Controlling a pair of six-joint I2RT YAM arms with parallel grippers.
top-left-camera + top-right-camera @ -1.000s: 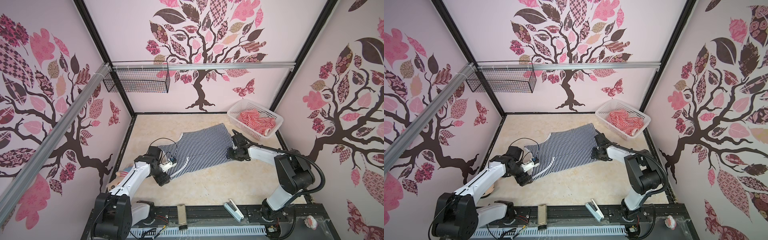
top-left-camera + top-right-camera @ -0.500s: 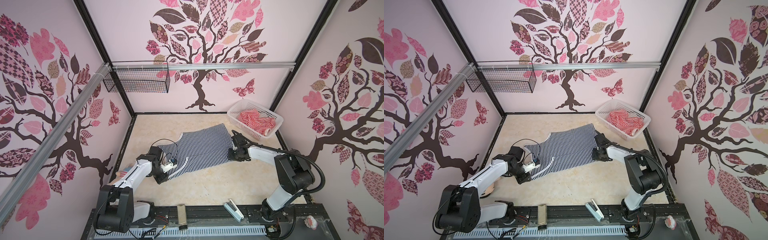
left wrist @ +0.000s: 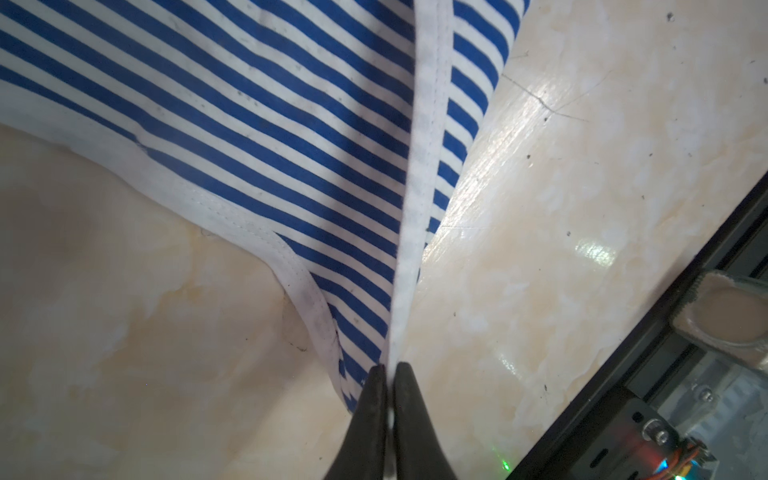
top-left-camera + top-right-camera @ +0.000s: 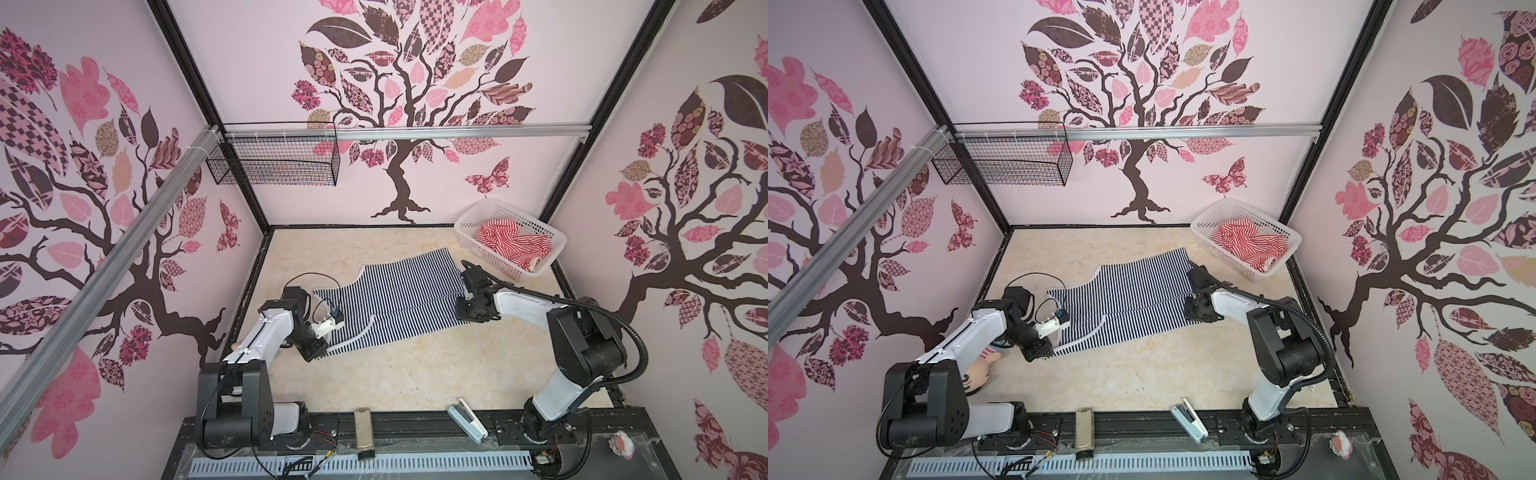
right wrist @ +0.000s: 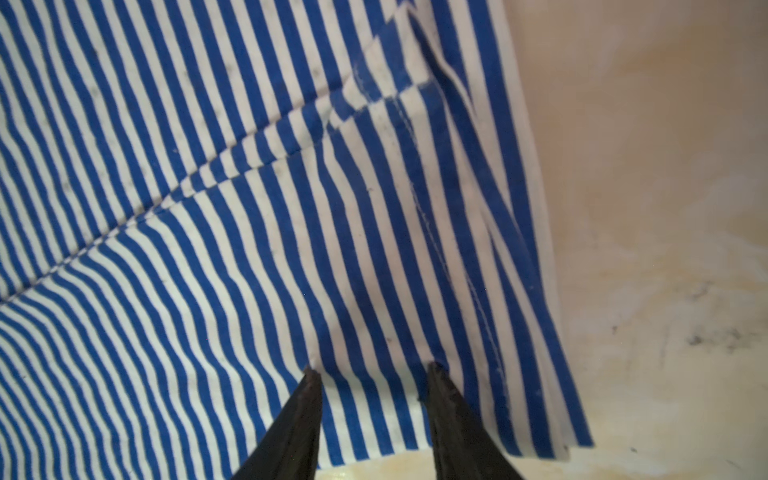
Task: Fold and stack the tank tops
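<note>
While bare tabletop (image 3: 582, 208) is left beside the jaws, the trim of the navy-and-white tank top (image 4: 399, 299) is pinched by the left gripper (image 3: 388, 370), newly closed; the right gripper (image 5: 372, 370) is set parted on its hem corner.

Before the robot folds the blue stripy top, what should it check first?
1. Is the left gripper shut on the navy tank top at its white trim: ok.
2. Is the right gripper gripping the hem end: not ok; jaws stand apart, tips on the cloth.
3. Is the navy tank top spread flat on the table: not ok; near side folded over the rest.
4. Is the red tank top folded: not ok; crumpled in the basket.
5. Is the doll apart from the navy tank top: ok.
</note>
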